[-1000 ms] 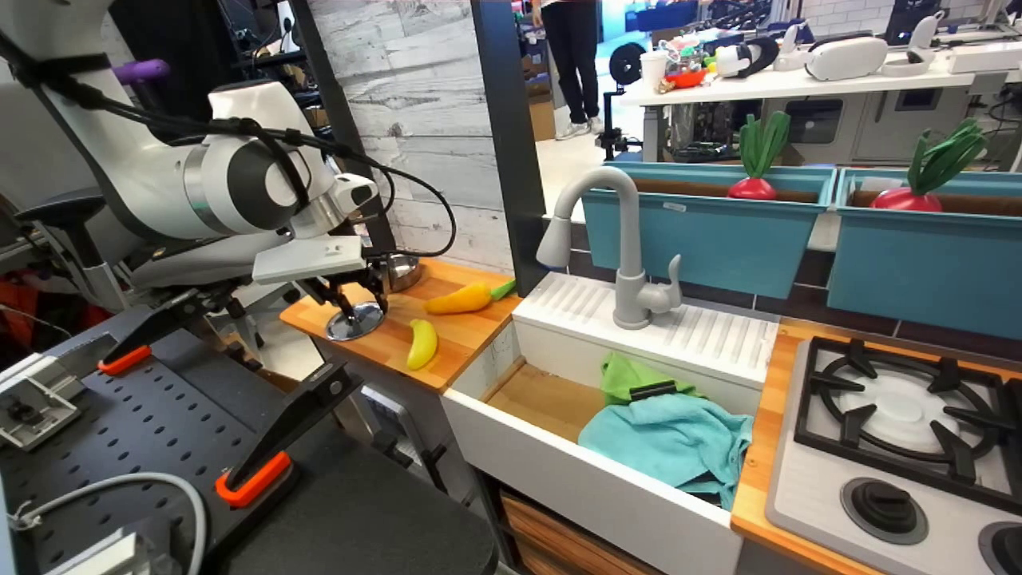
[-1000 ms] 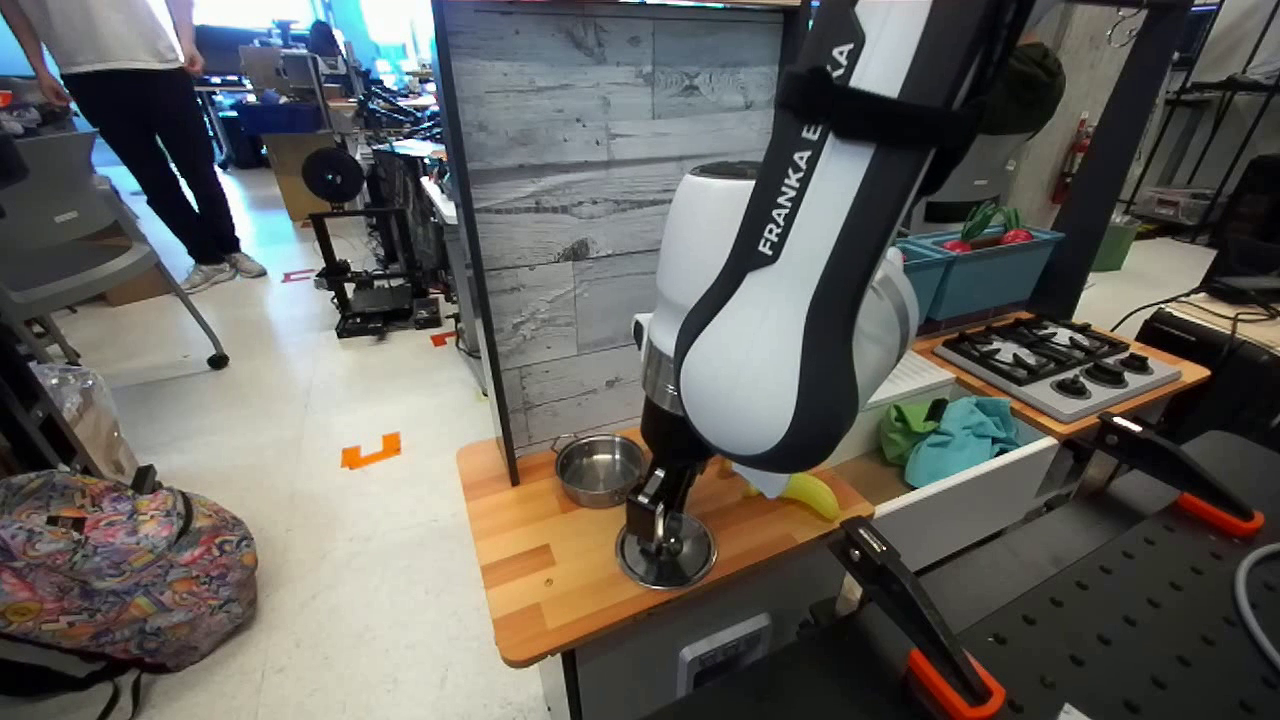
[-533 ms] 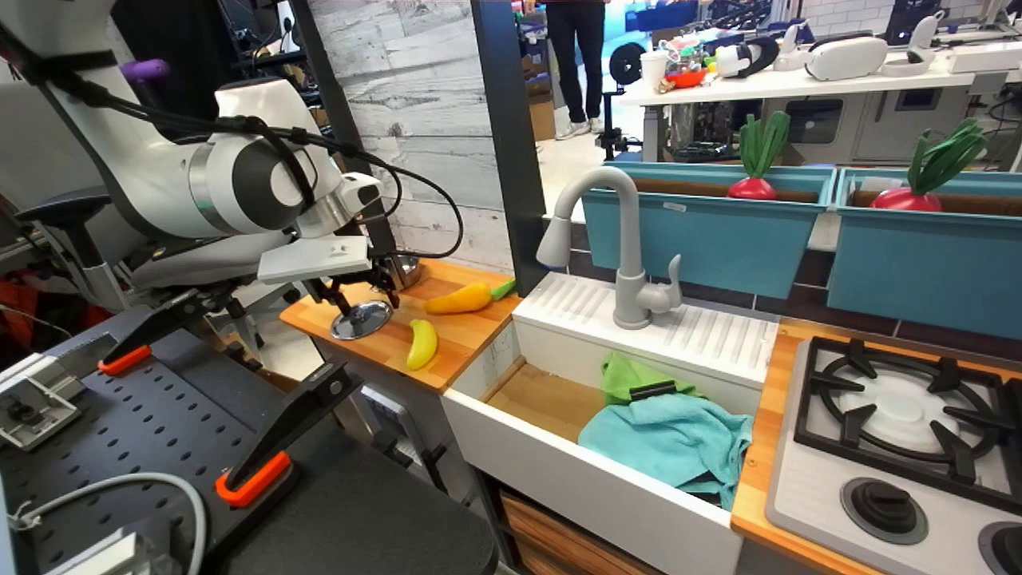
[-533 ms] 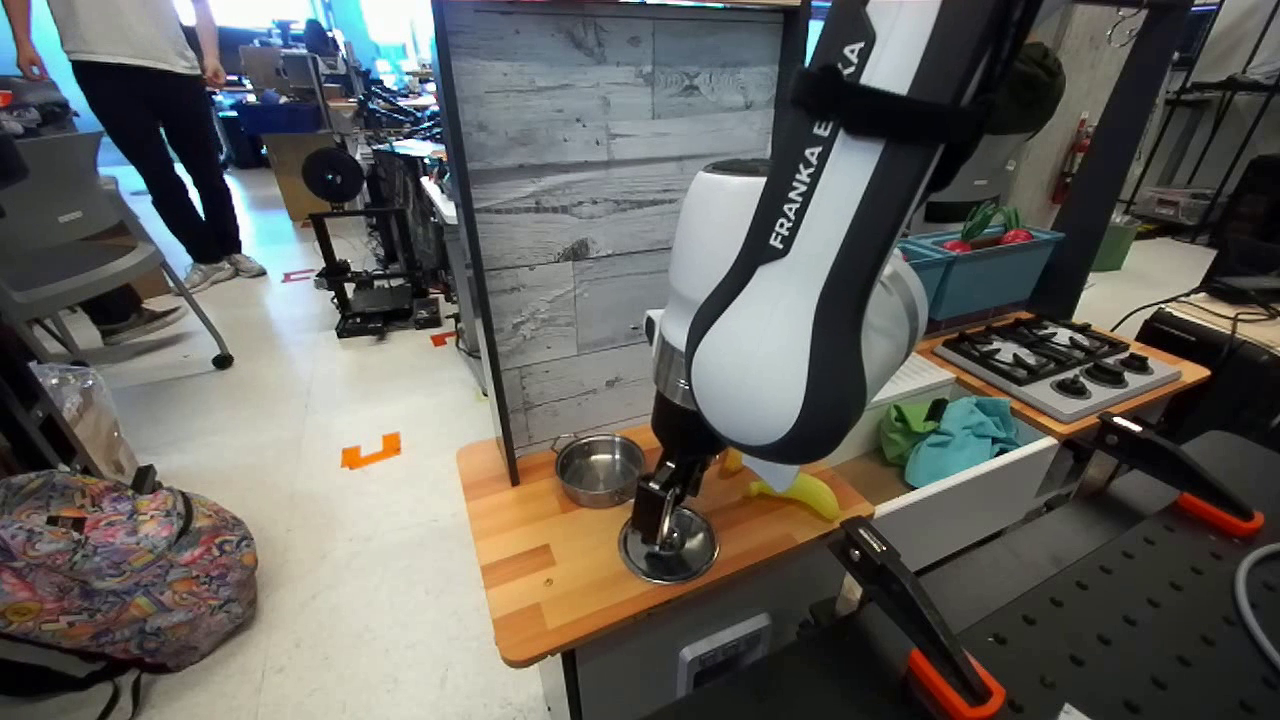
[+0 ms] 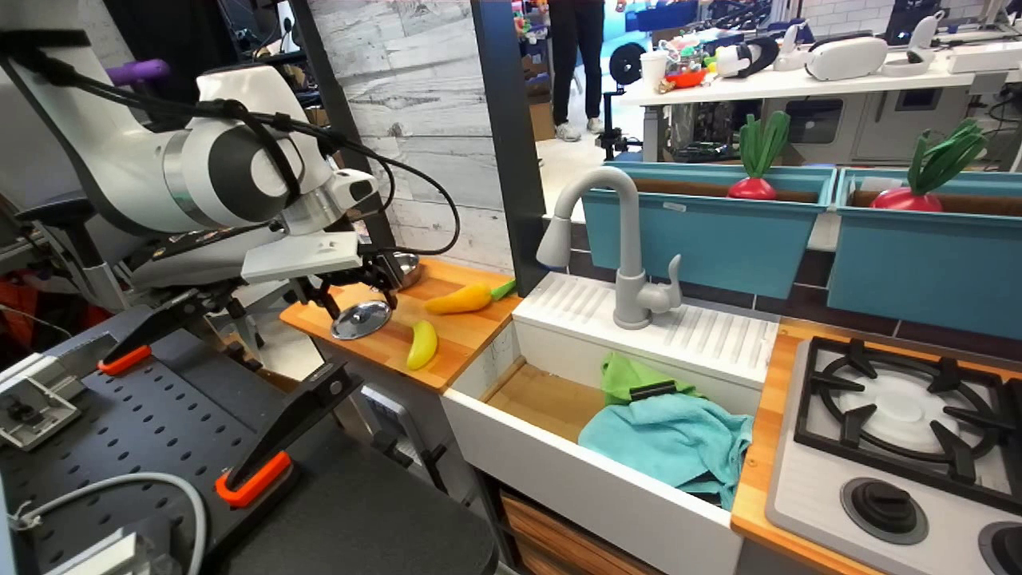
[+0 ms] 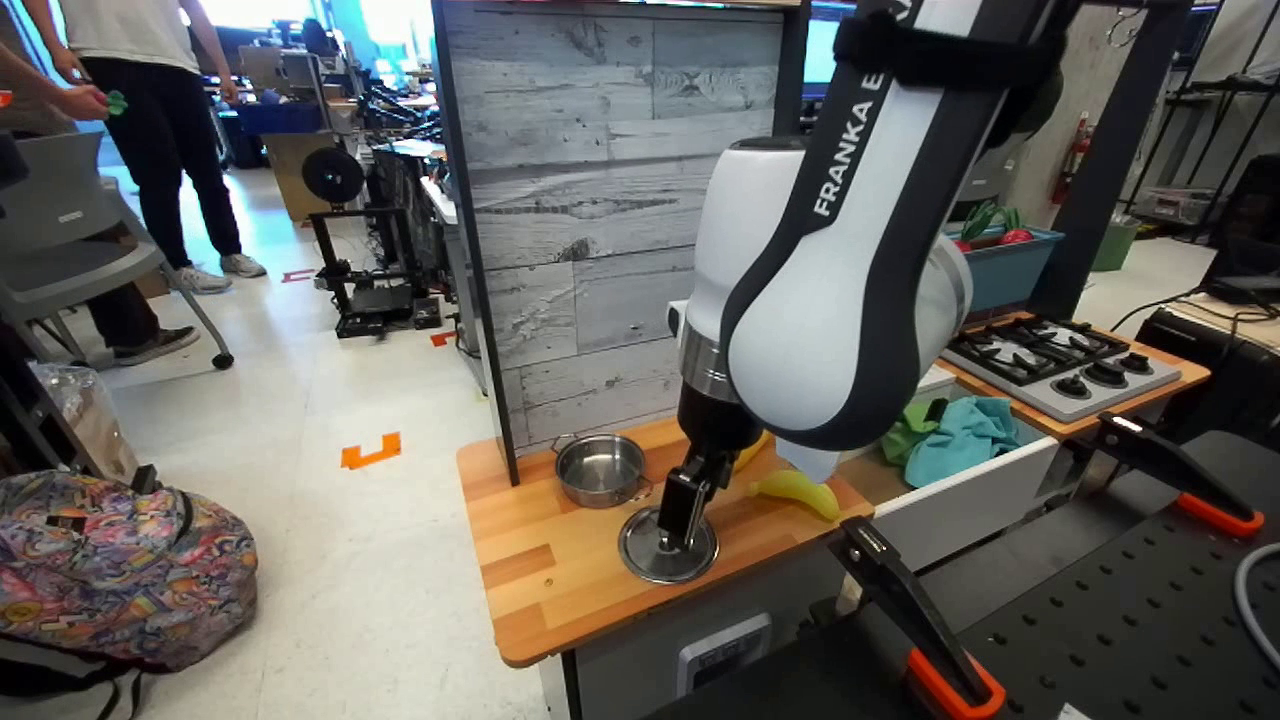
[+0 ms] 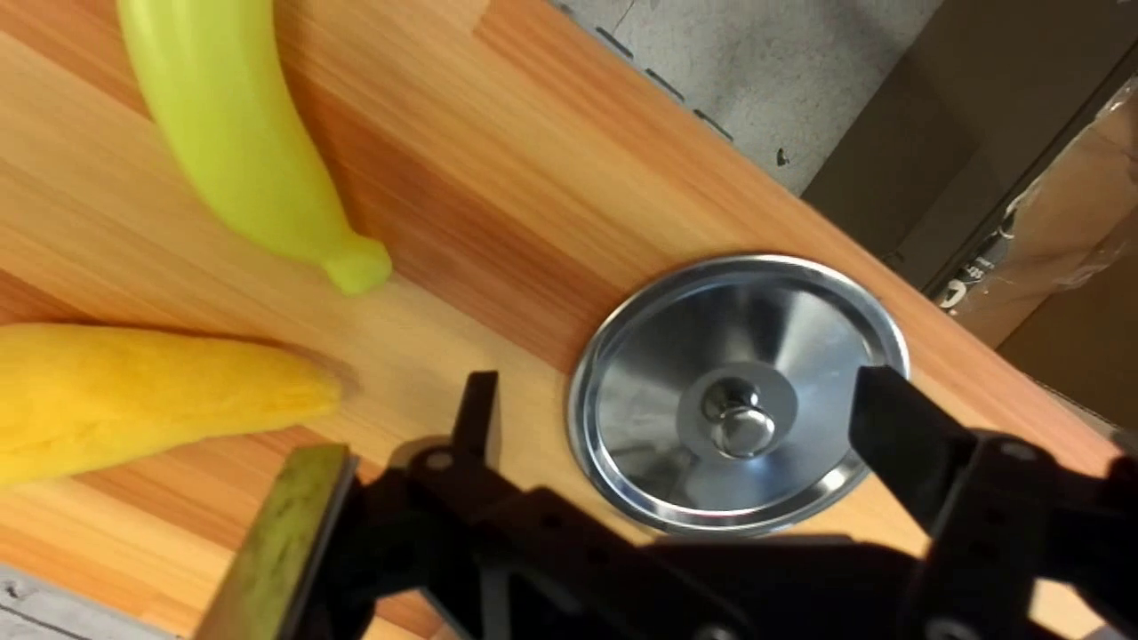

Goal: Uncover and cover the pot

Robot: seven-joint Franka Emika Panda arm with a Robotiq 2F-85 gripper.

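On the wooden counter [image 6: 525, 530], in an exterior view, the shiny metal pot [image 6: 600, 470] stands uncovered, far and left of its round lid [image 6: 643, 557]. The gripper [image 7: 680, 391] hangs above the lid, jaws spread wide either side of the knob [image 7: 744, 433], grasping nothing. Uncovering looks done; covering likely calls for closing on that knob, lifting, and lowering the lid level onto the pot.

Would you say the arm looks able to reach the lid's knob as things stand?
Probably yes: in the wrist view, the gripper is open over the lid, with nothing seen blocking the knob.
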